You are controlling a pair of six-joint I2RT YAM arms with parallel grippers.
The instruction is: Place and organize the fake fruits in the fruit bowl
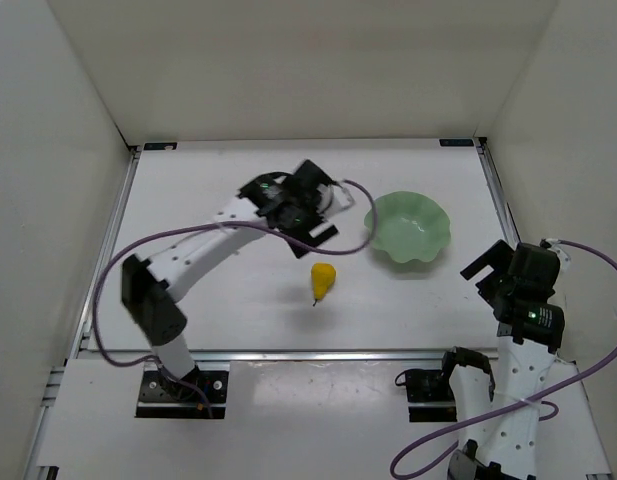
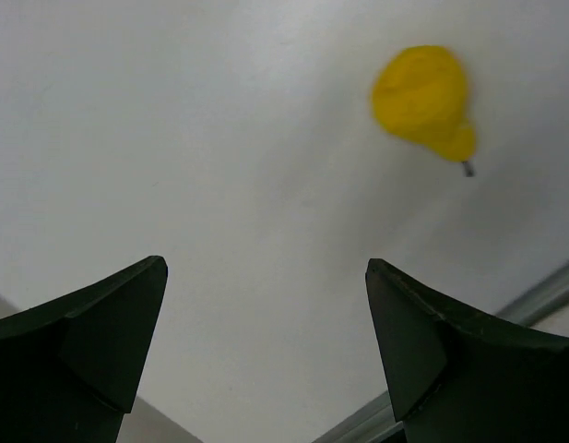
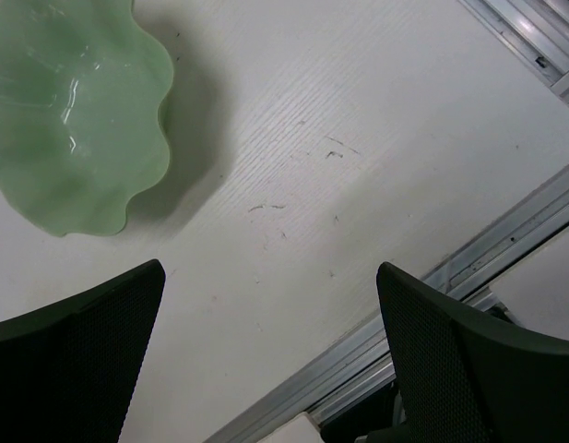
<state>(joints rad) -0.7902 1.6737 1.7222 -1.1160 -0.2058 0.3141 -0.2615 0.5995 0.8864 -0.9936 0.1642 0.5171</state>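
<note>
A small yellow pear (image 1: 322, 279) with a thin dark stem lies on the white table near the middle; it also shows in the left wrist view (image 2: 424, 100). The mint-green scalloped bowl (image 1: 408, 227) stands to its right and holds nothing; it also shows in the right wrist view (image 3: 72, 111). My left gripper (image 1: 310, 222) hovers just behind the pear, open and empty (image 2: 266, 305). My right gripper (image 1: 493, 268) is open and empty (image 3: 270, 314) near the table's front right, apart from the bowl.
White walls enclose the table on three sides. An aluminium rail (image 1: 318, 355) runs along the front edge, also seen in the right wrist view (image 3: 468, 268). A purple cable (image 1: 350, 250) from the left arm loops above the table between pear and bowl.
</note>
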